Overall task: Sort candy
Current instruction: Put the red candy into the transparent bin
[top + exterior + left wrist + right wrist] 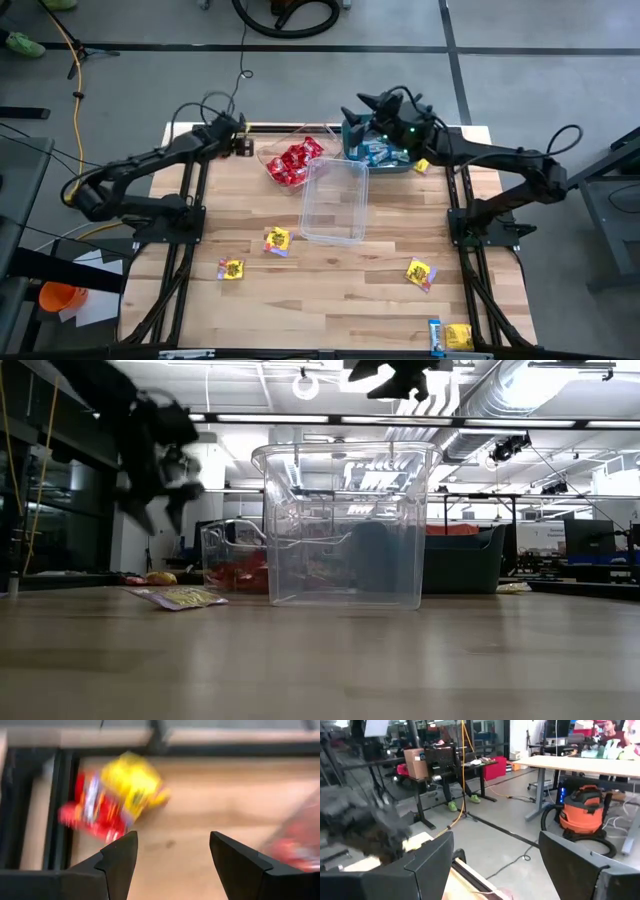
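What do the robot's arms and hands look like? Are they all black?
Mostly, yes. Both arms are dark, made of jointed tube sections, with black cables looping beside them. The left hand has two flat, dark, wedge-shaped fingers with angled edges. The right hand has the same kind of chunky dark fingers, and a small green light glows on that arm near its wrist.

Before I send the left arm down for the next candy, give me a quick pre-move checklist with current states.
1. Left gripper open and empty: ok.
2. Right gripper open and empty, raised over the teal bin: ok.
3. Target in front of the left gripper: a yellow packet lying on a red packet near the table's far left edge: ok.
4. Single packet isolated: not ok, the two overlap.
5. Empty clear tub upright mid-table: ok.
6. Loose yellow candy left to sort: ok.
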You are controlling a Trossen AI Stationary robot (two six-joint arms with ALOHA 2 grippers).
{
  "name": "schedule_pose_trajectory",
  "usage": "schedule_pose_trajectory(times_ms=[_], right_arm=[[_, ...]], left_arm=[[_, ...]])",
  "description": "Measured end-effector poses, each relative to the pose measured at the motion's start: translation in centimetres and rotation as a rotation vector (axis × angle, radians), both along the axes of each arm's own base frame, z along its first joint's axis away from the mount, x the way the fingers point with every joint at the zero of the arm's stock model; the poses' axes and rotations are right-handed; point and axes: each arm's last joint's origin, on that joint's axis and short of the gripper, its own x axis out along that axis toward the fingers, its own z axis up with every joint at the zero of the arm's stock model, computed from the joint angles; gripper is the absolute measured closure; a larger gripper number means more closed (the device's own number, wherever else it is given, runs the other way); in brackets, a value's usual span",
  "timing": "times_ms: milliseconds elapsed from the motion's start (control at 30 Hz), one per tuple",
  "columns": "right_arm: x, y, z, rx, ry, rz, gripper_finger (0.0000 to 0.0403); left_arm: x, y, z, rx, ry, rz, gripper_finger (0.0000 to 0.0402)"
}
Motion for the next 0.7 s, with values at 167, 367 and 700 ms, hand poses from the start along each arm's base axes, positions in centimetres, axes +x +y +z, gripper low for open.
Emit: schedule_pose_trajectory(times_ms=[167,367,700], right_arm=[[-0.1,0.0,-0.5,0.052,0.029,-0.004,0.0114],[-0.2,0.0,-1.3,0.103,0.076,-0.009,0.0114],[-0.2,0.0,-1.4,0.111,0.091,-0.002,0.0114]], left_arm=[[-1.4,-0.9,-3.5,-0.078,0.021,0.144,0.0165],[-2.4,-1.5,-5.0,-0.026,0.029,0.322,0.0165],[-3.3,-0.3,-6.2,0.033,-0.065,0.487,0.0165]])
